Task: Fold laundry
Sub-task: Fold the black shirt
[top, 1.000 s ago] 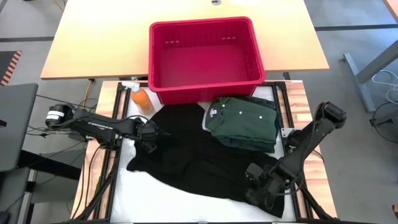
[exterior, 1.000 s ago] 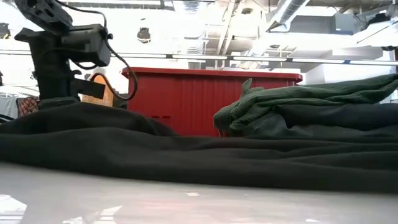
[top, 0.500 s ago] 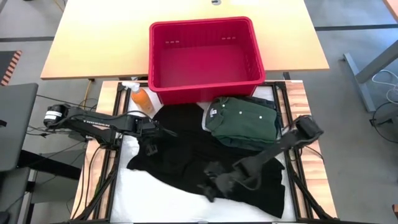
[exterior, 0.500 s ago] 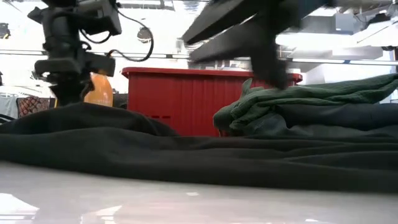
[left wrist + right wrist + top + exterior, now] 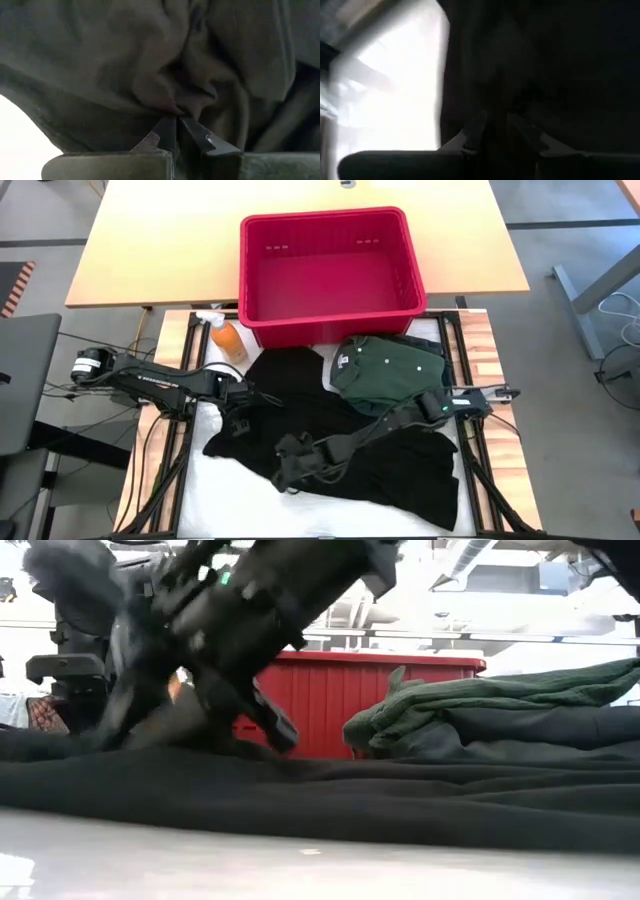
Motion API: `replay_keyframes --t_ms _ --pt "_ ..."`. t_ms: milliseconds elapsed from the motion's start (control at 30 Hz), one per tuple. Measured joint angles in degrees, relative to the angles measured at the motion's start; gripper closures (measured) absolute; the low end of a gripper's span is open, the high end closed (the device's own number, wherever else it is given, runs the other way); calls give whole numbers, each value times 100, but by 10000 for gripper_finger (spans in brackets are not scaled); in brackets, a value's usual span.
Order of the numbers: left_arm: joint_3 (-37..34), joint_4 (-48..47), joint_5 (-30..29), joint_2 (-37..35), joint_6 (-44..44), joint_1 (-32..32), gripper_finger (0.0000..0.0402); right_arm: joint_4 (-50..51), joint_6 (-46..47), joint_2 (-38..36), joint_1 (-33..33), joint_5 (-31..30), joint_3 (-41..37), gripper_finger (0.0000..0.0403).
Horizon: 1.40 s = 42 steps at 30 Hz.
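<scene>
Left end effector pinching black garment [image 5: 330, 435], left edge, right end effector [image 5: 292, 465] part open over front edge.

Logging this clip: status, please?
Left tool shut on black garment. Right tool part open over its near edge. Folded green shirt beside red basket. Nothing blocking.

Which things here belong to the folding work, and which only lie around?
For the job:
- black soft cloth garment, spread flat
- folded dark green buttoned shirt
- left gripper, pinching the black cloth
- right gripper, over it

Lying about:
- red plastic basket
- orange bottle
</scene>
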<state>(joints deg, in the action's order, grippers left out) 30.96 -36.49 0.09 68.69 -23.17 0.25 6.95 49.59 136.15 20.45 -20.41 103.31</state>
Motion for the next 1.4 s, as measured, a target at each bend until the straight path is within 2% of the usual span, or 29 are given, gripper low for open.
replay_keyframes --t_ms 67,167,233,367,533,667,967,1100,1267,1333,1400 --pt "-6 -1 -30 -4 -38 0 401 938 288 277 5 331 533 314" --pt "-112 13 -107 -2 -115 0 401 1661 280 469 133 971 1126 331" --pt "-202 22 -217 -4 -141 0 401 1911 328 477 282 1140 1276 343" --pt "-390 144 -229 -27 -179 0 401 2821 474 174 536 1177 1276 364" --pt "-482 389 -239 -20 -196 19 401 3238 98 -260 734 1164 1285 383" --pt "-485 458 -225 -16 -154 101 401 3542 167 -398 848 1170 1291 381" --pt "-452 429 -315 -23 -160 254 401 4728 970 -594 1286 998 1260 376" --pt "-127 -156 -805 -136 -174 262 389 4765 1672 -570 1576 1002 969 382" --pt "649 -948 -1186 -375 -218 260 343 4422 2418 -610 2003 960 626 381" --pt "948 -1239 -1144 -452 -345 260 321 4377 2686 -622 2209 866 585 379" --pt "1222 -1388 -665 -560 -498 262 300 4377 2981 -632 2405 668 571 379"
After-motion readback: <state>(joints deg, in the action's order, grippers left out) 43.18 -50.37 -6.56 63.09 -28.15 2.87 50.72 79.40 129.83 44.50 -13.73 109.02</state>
